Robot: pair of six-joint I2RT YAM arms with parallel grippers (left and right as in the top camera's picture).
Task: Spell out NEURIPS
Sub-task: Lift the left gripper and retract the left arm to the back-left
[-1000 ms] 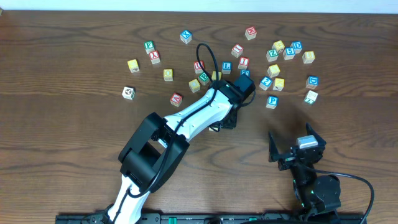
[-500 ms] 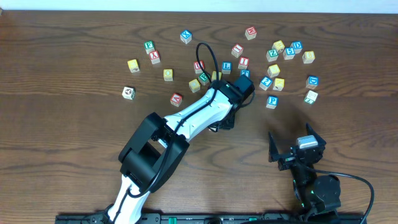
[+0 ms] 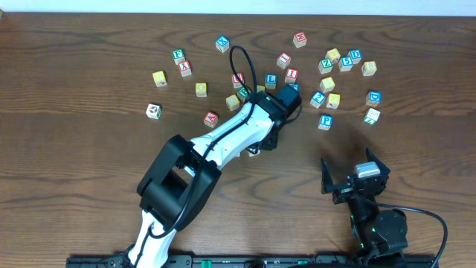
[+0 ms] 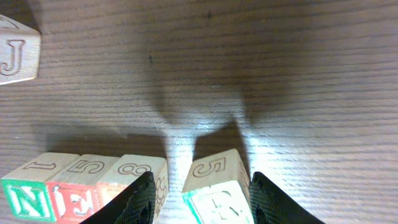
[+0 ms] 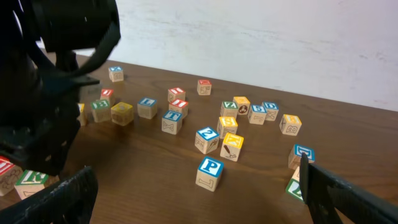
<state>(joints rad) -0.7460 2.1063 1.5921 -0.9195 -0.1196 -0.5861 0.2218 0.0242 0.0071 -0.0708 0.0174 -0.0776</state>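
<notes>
Low in the left wrist view stands a row of wooden cubes: a green N cube (image 4: 25, 198), a red E cube (image 4: 71, 198) and a third cube (image 4: 134, 169) with an 8 on top. Just right of them a green R cube (image 4: 217, 202) rests on the table between the fingers of my left gripper (image 4: 201, 177). The jaws are open, with a strip of table showing between the left finger and the cube. From overhead the left arm (image 3: 238, 130) hides this row. A blue P cube (image 3: 325, 120) lies ahead of my right gripper (image 3: 349, 165), which is open and empty.
Several loose letter cubes are scattered across the far half of the table (image 3: 89, 171), among them a red one (image 3: 291, 74), a yellow one (image 3: 158, 77) and a white one (image 3: 153, 111). A J cube (image 4: 15, 56) lies far left in the left wrist view.
The left arm's wrist has shifted slightly up and to the left in the overhead view. The right arm has not moved.
</notes>
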